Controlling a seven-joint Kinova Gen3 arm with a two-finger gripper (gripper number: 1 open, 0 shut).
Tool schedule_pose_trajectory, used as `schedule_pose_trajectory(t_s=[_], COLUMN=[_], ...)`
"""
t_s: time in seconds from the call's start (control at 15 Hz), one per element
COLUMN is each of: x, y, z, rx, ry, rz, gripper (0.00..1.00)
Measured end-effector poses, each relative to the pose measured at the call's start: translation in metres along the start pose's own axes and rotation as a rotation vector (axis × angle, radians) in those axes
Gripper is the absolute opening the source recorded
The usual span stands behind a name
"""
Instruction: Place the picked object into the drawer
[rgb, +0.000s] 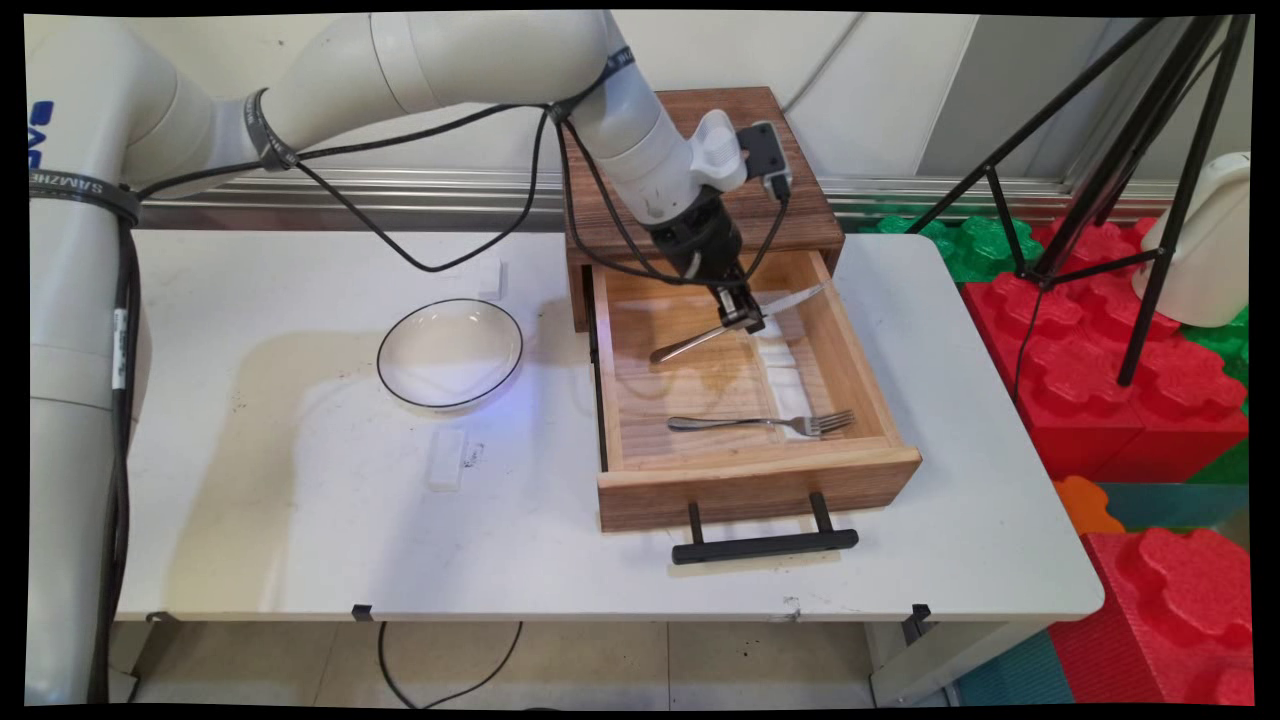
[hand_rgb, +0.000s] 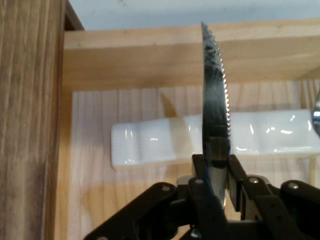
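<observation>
My gripper (rgb: 738, 312) is shut on a steel table knife (rgb: 735, 322) and holds it over the back half of an open wooden drawer (rgb: 760, 478). The knife lies nearly level, blade toward the drawer's right wall, handle toward its left. In the hand view the gripper (hand_rgb: 216, 172) pinches the knife (hand_rgb: 215, 95), whose serrated blade points up the picture, above a white cutlery rest (hand_rgb: 150, 145) on the drawer floor. A fork (rgb: 765, 423) lies near the drawer's front, its neck across the white rest (rgb: 785, 375).
The drawer belongs to a small wooden cabinet (rgb: 780, 215) at the table's back. A white bowl with a dark rim (rgb: 450, 353) stands left of the drawer, with small white blocks (rgb: 446, 458) near it. A black tripod (rgb: 1120, 200) and red foam blocks (rgb: 1100, 370) stand right of the table.
</observation>
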Motion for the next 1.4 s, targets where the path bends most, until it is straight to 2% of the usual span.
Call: schedule_pose_trajectory(t_s=[0.47,1.0,1.07,1.4], x=[-0.014,-0.023,-0.023,-0.024], y=[-0.002,-0.004,-0.004,-0.005], z=[0.015,0.023,0.025,0.028], rx=[-0.001,0.013,0.014,0.030], ry=[-0.033,-0.040,-0.040,-0.030], rz=[0.005,-0.013,-0.017,-0.032], gripper=[0.00,0.00,1.00,1.00])
